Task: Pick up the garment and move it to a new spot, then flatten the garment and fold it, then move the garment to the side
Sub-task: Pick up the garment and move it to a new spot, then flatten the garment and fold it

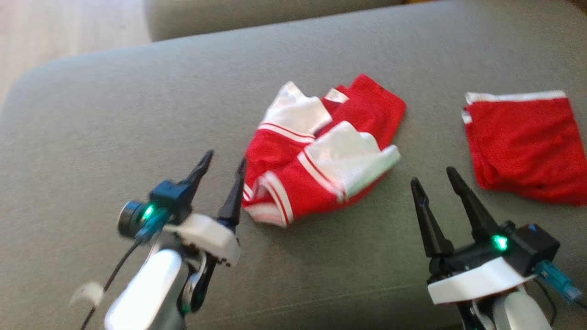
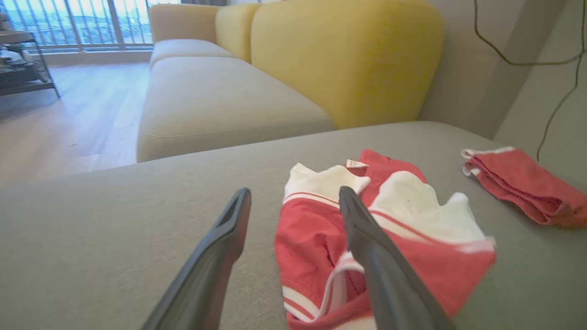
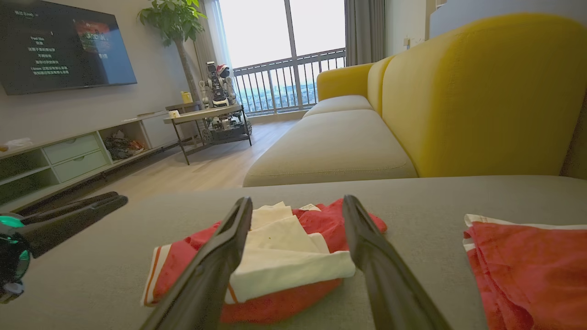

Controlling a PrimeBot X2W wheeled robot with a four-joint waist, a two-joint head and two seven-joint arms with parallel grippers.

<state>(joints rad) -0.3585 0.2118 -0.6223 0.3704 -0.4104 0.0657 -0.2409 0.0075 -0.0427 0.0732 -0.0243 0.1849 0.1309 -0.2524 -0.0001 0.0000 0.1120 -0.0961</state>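
I'm looking down on a grey sofa seat that carries everything. Through the left wrist view a yellow backrest rises behind it.

The garment, red with white panels and red-and-white striped bands, lies crumpled near the middle of the seat. In the head view its long axis runs on a diagonal, from the near left up to the far right. The striped, bunched end points back toward my left side. The plain red end points away and to the right. Two white panels are folded over the top of it, one at the far left and one at the near right. From the right wrist view the garment lies straight ahead, with a white fold toward me and red beneath.

A smaller red piece with a white edge lies folded flat to the right, well apart from the garment.

The left pincer sits at the near left, released, with its fingers spread and nothing between them. Its inner fingertip is just beside the garment's striped end, and I can't tell whether it touches. The right pincer is at the near right, also released and empty. It stands between the garment and the red piece and points up the seat, clear of both.

A small white label shows near the garment's far end.
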